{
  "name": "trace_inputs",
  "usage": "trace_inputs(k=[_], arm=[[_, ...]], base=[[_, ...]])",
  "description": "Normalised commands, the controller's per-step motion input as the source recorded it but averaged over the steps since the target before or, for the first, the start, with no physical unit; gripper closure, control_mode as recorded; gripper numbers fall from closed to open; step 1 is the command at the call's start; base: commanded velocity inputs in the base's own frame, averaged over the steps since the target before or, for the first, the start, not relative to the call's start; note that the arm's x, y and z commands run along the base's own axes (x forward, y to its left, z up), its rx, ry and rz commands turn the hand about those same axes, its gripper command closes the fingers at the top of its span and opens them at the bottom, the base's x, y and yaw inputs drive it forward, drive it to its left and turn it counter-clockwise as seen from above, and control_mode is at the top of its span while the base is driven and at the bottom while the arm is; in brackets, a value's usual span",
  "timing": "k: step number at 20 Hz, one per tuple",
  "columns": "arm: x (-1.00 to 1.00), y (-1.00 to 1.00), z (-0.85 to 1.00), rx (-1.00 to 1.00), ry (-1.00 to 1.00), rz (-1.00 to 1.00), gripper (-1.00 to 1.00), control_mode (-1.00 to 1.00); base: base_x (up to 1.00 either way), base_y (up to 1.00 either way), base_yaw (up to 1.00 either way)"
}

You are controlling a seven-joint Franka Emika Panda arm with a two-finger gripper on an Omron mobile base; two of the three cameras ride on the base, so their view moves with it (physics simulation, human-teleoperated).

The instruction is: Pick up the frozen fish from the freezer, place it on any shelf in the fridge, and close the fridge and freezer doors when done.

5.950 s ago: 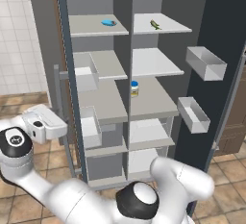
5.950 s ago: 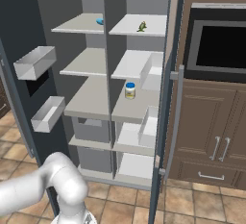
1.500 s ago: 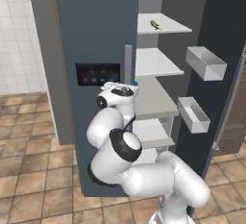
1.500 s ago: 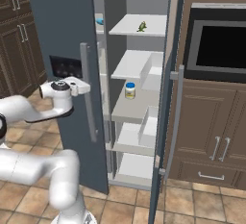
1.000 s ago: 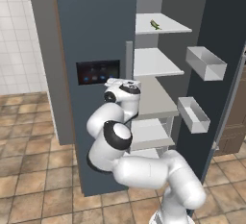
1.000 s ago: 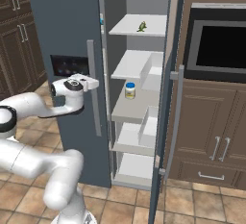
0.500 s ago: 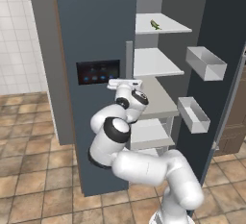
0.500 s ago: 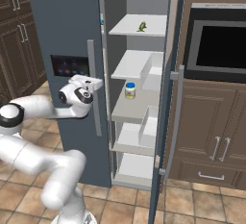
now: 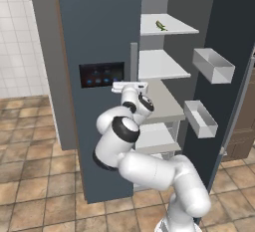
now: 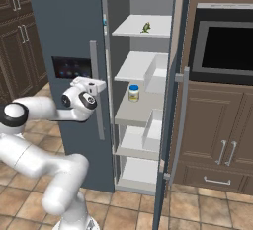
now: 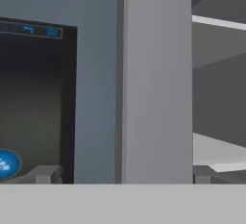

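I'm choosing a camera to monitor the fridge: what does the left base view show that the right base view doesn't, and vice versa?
Left base view, not the right: a tiled wall.
Right base view, not the left: a jar on a middle shelf, the oven and wooden cabinets.
Both: the fish on the top shelf, the black panel, the bar handle, and the open gripper at that handle.
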Motion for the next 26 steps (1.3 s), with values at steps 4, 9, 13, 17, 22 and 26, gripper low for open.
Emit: trace_inputs(k=[4, 9, 13, 17, 22, 26], arm=[[-0.15, 0.0, 0.36, 0.0, 0.01, 0.0, -1.0, -1.0], [-0.47, 0.0, 0.45, 0.0, 0.0, 0.0, -1.0, -1.0], [-0.82, -0.06, 0.41, 0.0, 0.0, 0.0, -1.0, -1.0], [-1.0, -0.12, 0.47, 0.0, 0.0, 0.0, -1.0, -1.0], [-1.0, -0.17, 0.57, 0.0, 0.0, 0.0, -1.0, -1.0], [-1.0, -0.19, 0.67, 0.0, 0.0, 0.0, -1.0, -1.0]], base=[[0.0, 0.0, 0.0], [0.0, 0.0, 0.0], [0.0, 0.0, 0.0], [0.0, 0.0, 0.0], [0.0, 0.0, 0.0], [0.0, 0.0, 0.0]])
